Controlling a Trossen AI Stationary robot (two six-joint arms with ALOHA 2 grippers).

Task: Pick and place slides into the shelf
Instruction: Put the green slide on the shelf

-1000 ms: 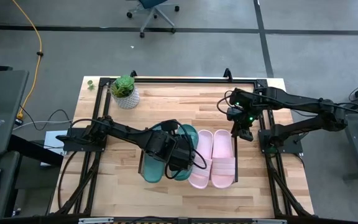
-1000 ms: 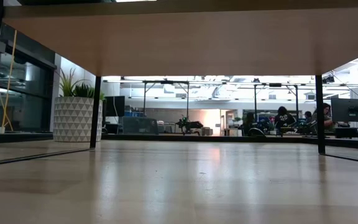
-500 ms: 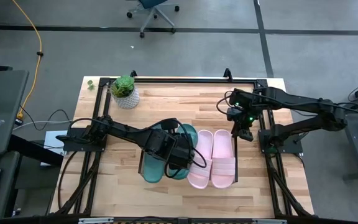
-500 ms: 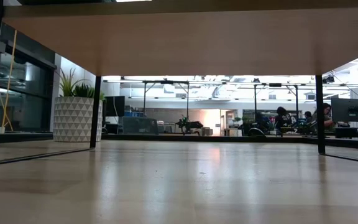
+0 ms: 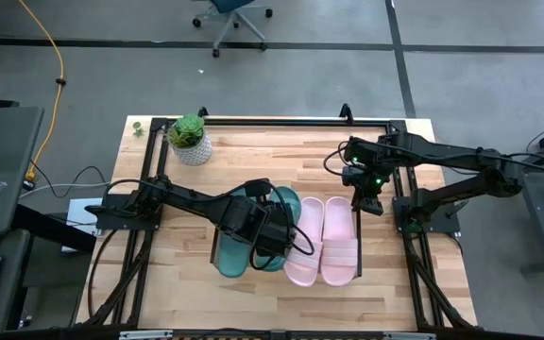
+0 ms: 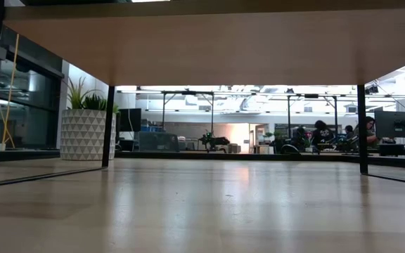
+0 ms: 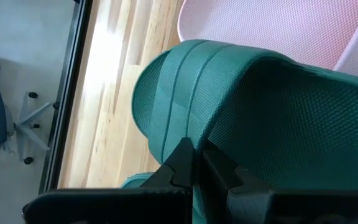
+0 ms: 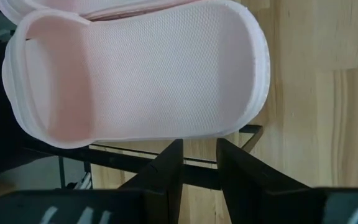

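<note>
- Potted succulent (image 5: 190, 138) in a white faceted pot: you see it at the table's far left corner.
- Yellow cable (image 5: 48, 47) on the floor.
- Office chair base (image 5: 231, 17) beyond the table.
- People seated (image 6: 321, 133) in the room behind.

Four slides on the table: two pink ones (image 5: 305, 242) (image 5: 339, 238) side by side, two teal ones (image 5: 231, 247) (image 5: 283, 215) to their left. Two arms, each with one gripper: left (image 5: 270, 247), right (image 5: 367, 200). One potted plant (image 5: 190, 138). One shelf (image 5: 360, 247) under the slides.
</note>
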